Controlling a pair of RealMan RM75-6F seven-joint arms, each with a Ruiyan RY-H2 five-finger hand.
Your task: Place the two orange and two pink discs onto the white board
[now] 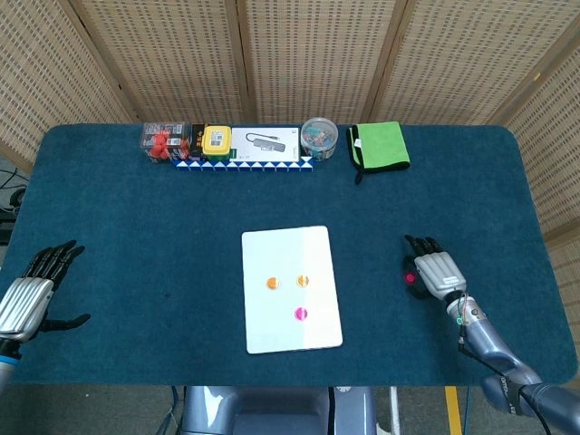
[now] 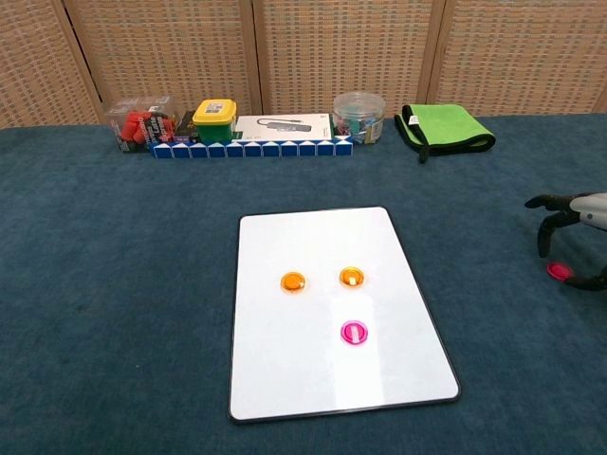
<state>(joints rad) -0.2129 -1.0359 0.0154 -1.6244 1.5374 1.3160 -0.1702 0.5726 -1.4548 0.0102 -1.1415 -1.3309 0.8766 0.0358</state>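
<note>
Right of the board [image 1: 291, 288], the right hand [image 1: 435, 272] arches, fingers spread, over the loose pink disc [image 2: 559, 270]; left hand [image 1: 27, 297] lies open.

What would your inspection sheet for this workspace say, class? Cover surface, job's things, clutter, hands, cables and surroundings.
Surface: blue cloth table.
Job's things: white board carries two orange discs and one pink disc; second pink disc lies on the cloth under the right robot hand.
Clutter: boxes, jar, green cloth along the far edge.
Hands: left robot hand open; right open, fingers around the disc.
Cables: black ones beyond the table's left edge.
Surroundings: wicker screens.
</note>
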